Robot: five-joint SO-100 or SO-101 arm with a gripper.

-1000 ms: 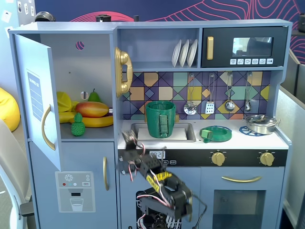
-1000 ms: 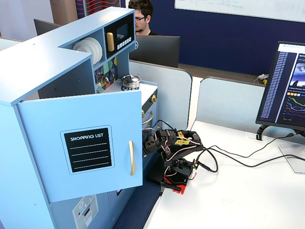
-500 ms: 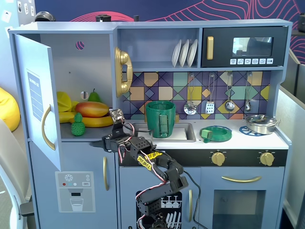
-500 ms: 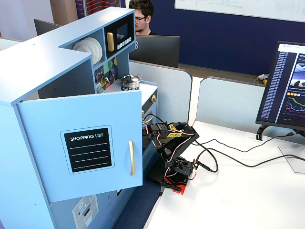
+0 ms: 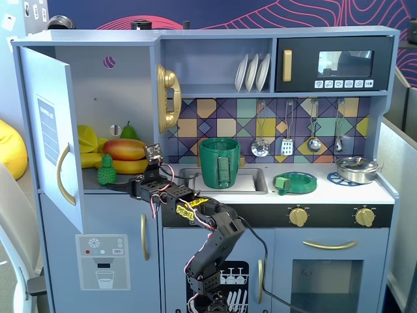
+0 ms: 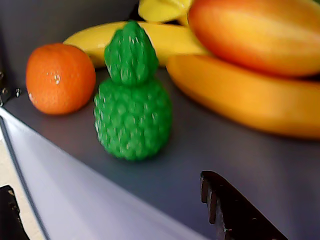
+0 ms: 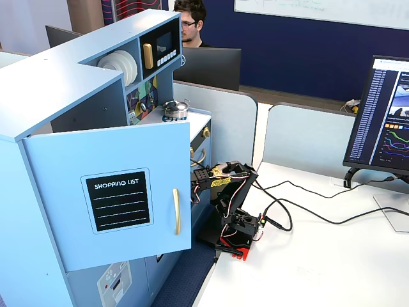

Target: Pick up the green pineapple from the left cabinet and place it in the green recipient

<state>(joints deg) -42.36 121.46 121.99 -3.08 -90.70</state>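
1. Standing upright at the front edge of the left cabinet (image 5: 98, 98) shelf, the green pineapple (image 5: 106, 170) sits before the bananas, easy to reach.
2. Spread wide, the hand (image 5: 124, 187) is just short of it, not touching.
3. Only the wrist view reveals an orange (image 6: 60, 78) beside the pineapple; only the front view shows the green recipient (image 5: 219, 163).

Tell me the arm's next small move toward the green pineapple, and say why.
Probably ease forward until the fingers straddle the green pineapple, then close. The gripper looks open at the shelf edge of the left cabinet, and the pineapple stands upright just ahead, untouched, apart from the orange.
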